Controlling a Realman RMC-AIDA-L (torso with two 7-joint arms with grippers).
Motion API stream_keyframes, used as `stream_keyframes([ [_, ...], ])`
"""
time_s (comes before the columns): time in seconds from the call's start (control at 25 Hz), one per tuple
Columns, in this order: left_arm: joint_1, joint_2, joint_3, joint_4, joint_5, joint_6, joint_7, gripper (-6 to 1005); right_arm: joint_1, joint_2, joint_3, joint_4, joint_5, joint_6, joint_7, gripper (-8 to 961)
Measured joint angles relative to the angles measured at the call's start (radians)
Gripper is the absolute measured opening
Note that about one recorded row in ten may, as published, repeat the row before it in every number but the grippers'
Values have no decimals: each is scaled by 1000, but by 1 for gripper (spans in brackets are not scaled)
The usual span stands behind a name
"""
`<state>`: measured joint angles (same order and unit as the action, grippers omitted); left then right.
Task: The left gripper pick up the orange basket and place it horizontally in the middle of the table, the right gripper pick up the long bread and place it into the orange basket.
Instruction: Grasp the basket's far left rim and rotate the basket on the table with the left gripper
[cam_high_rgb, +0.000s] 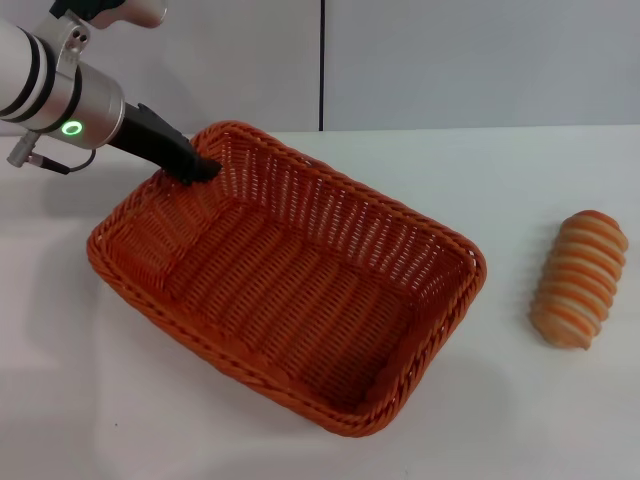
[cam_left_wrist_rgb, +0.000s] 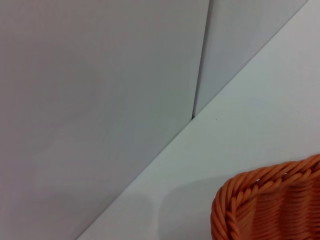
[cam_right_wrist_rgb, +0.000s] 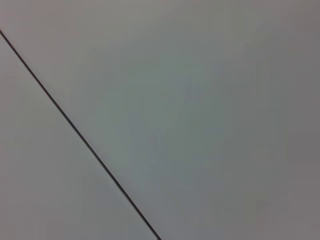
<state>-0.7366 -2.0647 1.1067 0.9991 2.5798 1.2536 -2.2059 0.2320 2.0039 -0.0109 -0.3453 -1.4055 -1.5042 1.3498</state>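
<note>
One left claw (cam_high_rgb: 203, 170) shows in the head view, black and slim-fingered, at the end of a silver-grey arm segment with one small green glowing ring (cam_high_rgb: 72, 128). Its tip sits at the far left rim of the orange basket (cam_high_rgb: 290, 280), touching the braided edge; whether the fingers are pinching that rim or merely pressed against it I cannot tell.

One basket is here: rectangular, woven in a wicker style, with a braided rim and sloping ribbed sides. It stretches away from the claw toward the right and nearer side, lying at a diagonal on the white surface (cam_high_rgb: 530, 420). The left wrist view catches only one rounded corner of the orange basket (cam_left_wrist_rgb: 270, 205), its woven strands plain to see, with the smooth surface (cam_left_wrist_rgb: 240, 125) beyond it and the grey wall (cam_left_wrist_rgb: 100, 100) with one dark vertical seam (cam_left_wrist_rgb: 200, 65).

One long bread (cam_high_rgb: 580, 279) lies well to the right of the claw, apart from the basket, on the bare surface. It is an oblong roll with alternating orange and cream spiral stripes and tan ends.

No right claw appears in any view; the right wrist view shows only a flat grey wall (cam_right_wrist_rgb: 200, 100) crossed by one dark seam (cam_right_wrist_rgb: 80, 135).
</note>
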Motion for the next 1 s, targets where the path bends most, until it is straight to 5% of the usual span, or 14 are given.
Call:
stream_keyframes([
  [0.4,4,2,-5,4,-6,1,-1,211,6,-1,-1,0,0,23,0,708],
  [1.0,83,8,-55,165,-218,135,-93,196,22,-2,-1,0,3,50,-2,710],
])
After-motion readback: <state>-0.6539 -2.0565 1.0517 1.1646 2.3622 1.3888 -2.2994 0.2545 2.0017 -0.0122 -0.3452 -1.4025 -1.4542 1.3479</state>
